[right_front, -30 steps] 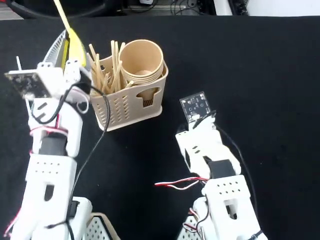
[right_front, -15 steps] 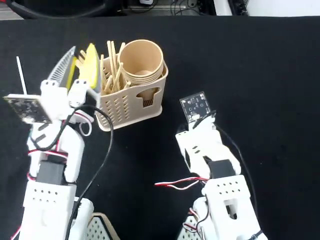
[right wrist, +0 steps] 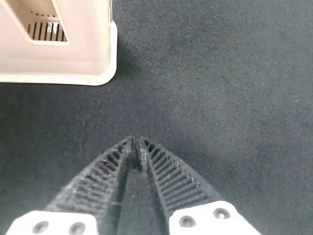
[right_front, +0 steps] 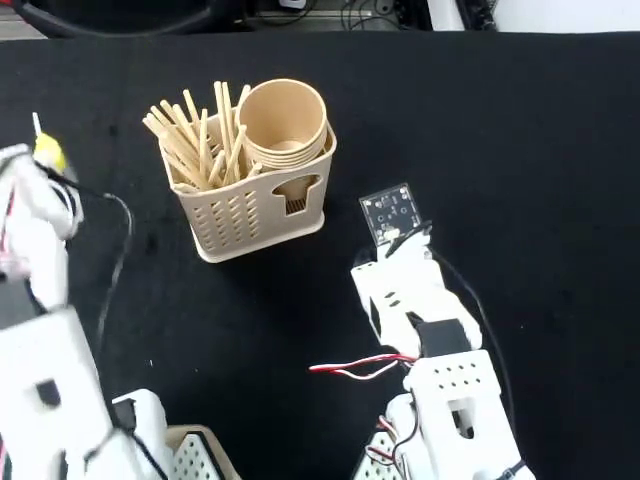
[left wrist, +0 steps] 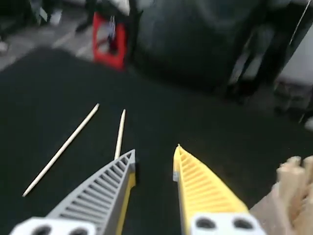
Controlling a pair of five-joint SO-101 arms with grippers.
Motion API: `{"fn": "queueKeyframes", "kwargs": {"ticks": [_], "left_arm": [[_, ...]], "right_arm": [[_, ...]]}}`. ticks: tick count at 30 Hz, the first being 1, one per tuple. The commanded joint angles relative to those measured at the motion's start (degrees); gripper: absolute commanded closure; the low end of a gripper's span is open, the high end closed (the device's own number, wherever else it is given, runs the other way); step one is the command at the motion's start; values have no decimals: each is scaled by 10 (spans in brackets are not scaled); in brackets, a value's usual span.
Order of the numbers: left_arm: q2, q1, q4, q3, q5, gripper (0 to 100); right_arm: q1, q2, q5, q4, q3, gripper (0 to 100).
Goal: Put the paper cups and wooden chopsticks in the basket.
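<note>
The beige slotted basket [right_front: 250,215] stands left of the table's middle, holding a stack of paper cups [right_front: 285,120] and a fan of several wooden chopsticks [right_front: 190,145]. My left gripper [left wrist: 154,152] is open and empty, well to the basket's left, its yellow finger [right_front: 48,152] at the high view's left edge. Beyond its tips two loose chopsticks [left wrist: 61,149] [left wrist: 120,133] lie on the black cloth. One chopstick end [right_front: 38,125] peeks out beside the left arm. My right gripper [right wrist: 136,146] is shut on nothing, just off the basket's near corner [right wrist: 73,54].
Black cloth [right_front: 520,150] covers the whole table, with open room to the right and behind the basket. The right arm [right_front: 415,300] sits in front of the basket. Cables and dark gear lie past the table's far edge [right_front: 300,15].
My left arm has swung away from the basket to the far left. The chopsticks in the basket now lean and fan out to the left. The right arm has kept still.
</note>
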Motion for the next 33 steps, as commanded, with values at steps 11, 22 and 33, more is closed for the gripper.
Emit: {"fn": "queueKeyframes", "kwargs": {"ticks": [11,22,33], "left_arm": [[643,-76,99,-388,-49,866],[966,-95,301,-797,-50,866],[1106,-86,331,-1054,-106,866]], "right_arm": [[3,-8,5,-11,-4,984],[2,-8,5,-11,-4,984],[1,-8,5,-11,-4,984]]}}
